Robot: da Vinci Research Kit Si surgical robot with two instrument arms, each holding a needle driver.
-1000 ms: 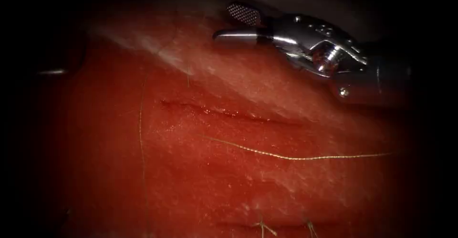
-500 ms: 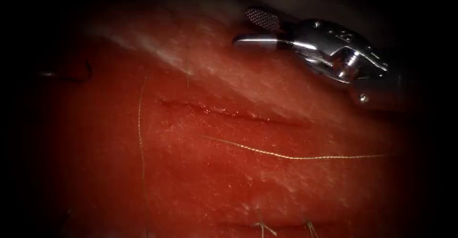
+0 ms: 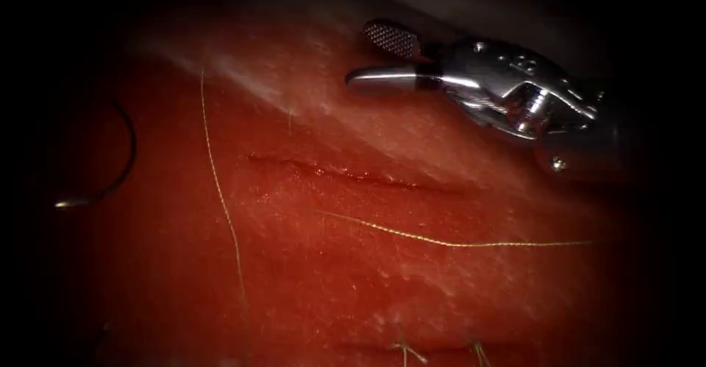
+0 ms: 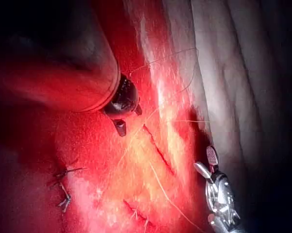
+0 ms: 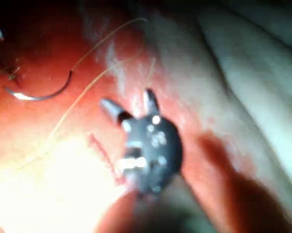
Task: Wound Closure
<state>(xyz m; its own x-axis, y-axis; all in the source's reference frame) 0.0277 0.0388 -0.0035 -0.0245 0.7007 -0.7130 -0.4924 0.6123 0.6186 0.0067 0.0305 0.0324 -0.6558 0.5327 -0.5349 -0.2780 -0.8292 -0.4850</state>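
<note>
The silver steel tool of the right arm (image 3: 364,54) holds its two fingers (image 3: 390,37) wide apart, and there is nothing between them – no needle, no thread, no tissue. The upper finger shows its cross-hatched gripping face; the lower one (image 3: 379,79) is smooth and shiny. Both hang above the pale, fatty band of the red pork-belly tissue (image 3: 441,293). The right wrist view shows this tool (image 5: 126,99) spread in the same way, and it also appears in the left wrist view (image 4: 205,161).

Below the fingers, and apart from them, lies the dark, narrow cut (image 3: 331,172) in the tissue, with a little wet red fluid shining along it. Beyond the cut, still farther from the fingers, one strand of the thin golden thread (image 3: 441,243) lies on the tissue and runs off toward the side of the tool's shaft. A second strand (image 3: 220,198) runs up and down in front of the fingertips, to the left of the cut.

The dark curved steel needle (image 3: 129,146) is farthest from the fingers, well to the left of the cut, in the dim border; its bright end (image 3: 70,204) points away from them. I cannot tell if it touches the tissue.

The dark-tipped tool of the left arm (image 4: 120,125) is well to the left of the cut, out of the endoscope's view – if it holds something, I cannot tell.

Short cut ends of thread (image 3: 406,350) stand up from an older closed line, far below the fingers.
</note>
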